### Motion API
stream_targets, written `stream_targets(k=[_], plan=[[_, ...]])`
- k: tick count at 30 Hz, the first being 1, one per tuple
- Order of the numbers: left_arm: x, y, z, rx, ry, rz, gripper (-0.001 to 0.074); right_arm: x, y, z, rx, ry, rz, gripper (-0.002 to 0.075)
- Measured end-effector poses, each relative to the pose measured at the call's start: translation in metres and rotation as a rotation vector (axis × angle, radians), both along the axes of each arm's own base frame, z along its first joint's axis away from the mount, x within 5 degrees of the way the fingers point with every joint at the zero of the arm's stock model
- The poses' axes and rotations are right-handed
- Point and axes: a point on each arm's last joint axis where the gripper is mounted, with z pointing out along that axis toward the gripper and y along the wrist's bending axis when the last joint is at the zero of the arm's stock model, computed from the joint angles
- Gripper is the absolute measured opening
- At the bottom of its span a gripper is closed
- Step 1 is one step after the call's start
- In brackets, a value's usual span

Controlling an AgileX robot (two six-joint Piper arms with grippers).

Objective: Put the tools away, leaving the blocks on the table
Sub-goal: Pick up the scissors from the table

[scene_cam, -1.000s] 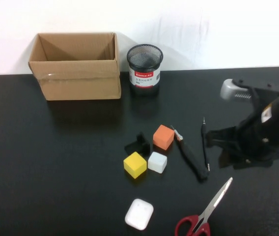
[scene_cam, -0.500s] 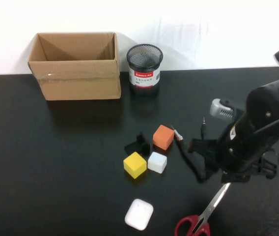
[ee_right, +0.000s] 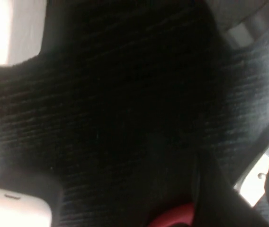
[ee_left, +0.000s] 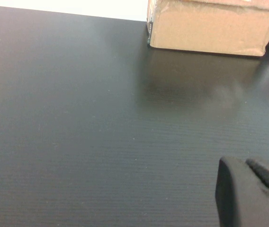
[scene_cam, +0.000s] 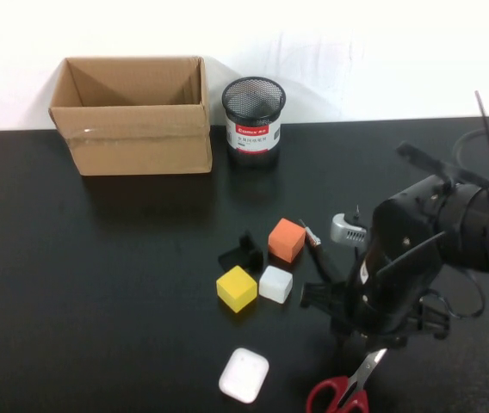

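The red-handled scissors [scene_cam: 339, 394] lie at the front of the table [scene_cam: 98, 284]. My right gripper [scene_cam: 358, 331] is low over their blade, open, with a jaw on each side of the silver blade [ee_right: 256, 174]; the red handle [ee_right: 172, 218] shows beside it. The thick black-handled tool [scene_cam: 317, 244] pokes out from under my right arm. The thin screwdriver is almost wholly hidden by the arm. The orange [scene_cam: 287, 239], yellow [scene_cam: 237, 288] and white [scene_cam: 275, 284] blocks and the black piece [scene_cam: 243, 254] sit left of the arm. My left gripper [ee_left: 242, 161] is shut and empty, out of the high view.
An open cardboard box [scene_cam: 133, 116] and a black mesh cup [scene_cam: 253, 110] stand at the back. A white rounded case [scene_cam: 244, 374] lies at the front, left of the scissors, and shows in the right wrist view [ee_right: 11, 213]. The box shows in the left wrist view [ee_left: 210, 26].
My right arm has swung left and toward the front, coming down over the scissors' blade. It now covers the screwdriver and the lower end of the thick tool. Nothing else moved.
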Motion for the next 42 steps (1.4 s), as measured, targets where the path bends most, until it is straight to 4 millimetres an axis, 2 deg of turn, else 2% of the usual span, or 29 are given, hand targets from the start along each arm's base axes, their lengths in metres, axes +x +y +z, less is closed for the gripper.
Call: stream_targets(k=[10,19,38,42], plan=[[0.0,0.0,0.0,0.0,0.0,0.0,0.0,-0.005,0.003,-0.003,-0.025,0.03,-0.064,0.021],[0.0,0.0,0.0,0.0,0.0,0.0,0.0,-0.004,0.004,-0.019,-0.046,0.081,-0.166,0.021],[0.0,0.0,0.0,0.0,0.0,0.0,0.0,-0.007,0.002,-0.019,-0.071,0.121,-0.214,0.021],[0.0,0.0,0.0,0.0,0.0,0.0,0.0,-0.012,-0.002,-0.027,-0.074,0.127,-0.242,0.021]])
